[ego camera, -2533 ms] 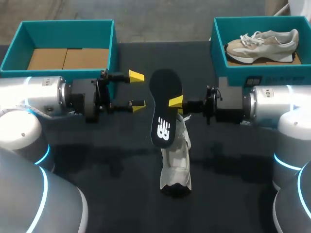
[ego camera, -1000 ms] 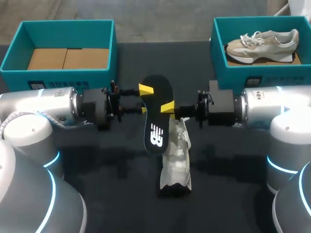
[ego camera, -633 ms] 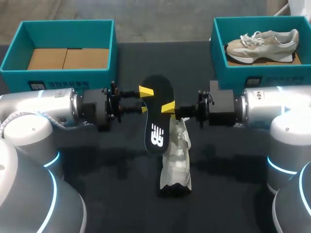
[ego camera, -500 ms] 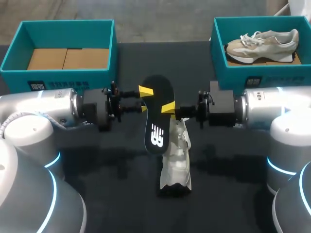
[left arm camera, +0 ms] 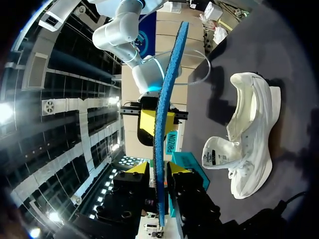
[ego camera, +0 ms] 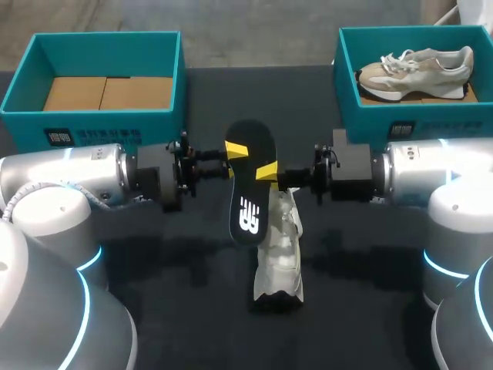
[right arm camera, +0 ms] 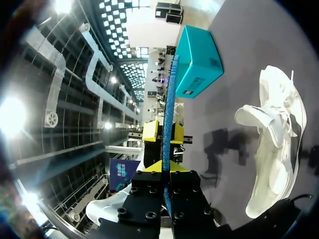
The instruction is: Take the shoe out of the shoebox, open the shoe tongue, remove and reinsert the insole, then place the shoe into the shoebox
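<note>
The black insole, blue on its underside, hangs on edge above the table. My right gripper is shut on its right edge; in the right wrist view the insole rises straight out of that gripper. My left gripper is at the opposite edge. In the left wrist view its fingers flank the insole closely, with a thin gap left, so it is open. The white shoe lies on the dark table under the insole, tongue pulled up.
A teal shoebox with a cardboard floor stands at the back left. Another teal box at the back right holds a beige sneaker. Both arms reach in well above the table's middle.
My left gripper came in from the left to the insole's edge and narrowed its fingers around it. The right gripper shifted the insole slightly left earlier, then held still.
</note>
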Motion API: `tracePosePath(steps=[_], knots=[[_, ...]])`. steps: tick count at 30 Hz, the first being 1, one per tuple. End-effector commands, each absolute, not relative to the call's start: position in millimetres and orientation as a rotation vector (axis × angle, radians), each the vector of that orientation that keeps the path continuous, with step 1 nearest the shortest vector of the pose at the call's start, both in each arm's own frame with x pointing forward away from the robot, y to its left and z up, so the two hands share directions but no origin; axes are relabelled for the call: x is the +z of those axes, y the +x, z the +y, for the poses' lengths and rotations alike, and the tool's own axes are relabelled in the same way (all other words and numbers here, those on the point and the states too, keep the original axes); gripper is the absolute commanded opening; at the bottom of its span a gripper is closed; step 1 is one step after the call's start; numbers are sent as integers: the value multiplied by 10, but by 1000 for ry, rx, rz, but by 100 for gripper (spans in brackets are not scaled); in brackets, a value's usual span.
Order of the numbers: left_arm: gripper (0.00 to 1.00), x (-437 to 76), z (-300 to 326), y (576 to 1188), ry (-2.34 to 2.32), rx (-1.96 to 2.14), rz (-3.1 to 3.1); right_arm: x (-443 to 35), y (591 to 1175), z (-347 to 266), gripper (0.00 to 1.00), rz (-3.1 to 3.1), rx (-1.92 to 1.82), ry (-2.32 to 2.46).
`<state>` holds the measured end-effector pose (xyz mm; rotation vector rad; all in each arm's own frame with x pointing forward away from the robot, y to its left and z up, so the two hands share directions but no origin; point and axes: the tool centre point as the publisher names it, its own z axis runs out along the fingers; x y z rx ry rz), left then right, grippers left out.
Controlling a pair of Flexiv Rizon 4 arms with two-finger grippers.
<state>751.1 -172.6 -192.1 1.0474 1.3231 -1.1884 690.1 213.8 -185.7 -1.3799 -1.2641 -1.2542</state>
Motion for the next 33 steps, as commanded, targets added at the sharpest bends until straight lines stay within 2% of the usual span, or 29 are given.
tracePosePath(steps=[1,13,25,33], knots=[[22,-1929,-1748,7528,1045,-1187,1321,-1848,6895,2158,0,-1267,-1251,-1386],[17,-1938,-1762,7553,1051,-1188,1324,-1848,6895,2158,0,-1267,-1251,-1386],[18,-1947,-1743,7580,1067,-1189,1321,-1848,6895,2158,0,-1267,-1251,-1386],[12,-1949,-1771,7587,1077,-1191,1317,-1848,6895,2158,0,-1267,-1251,-1386]])
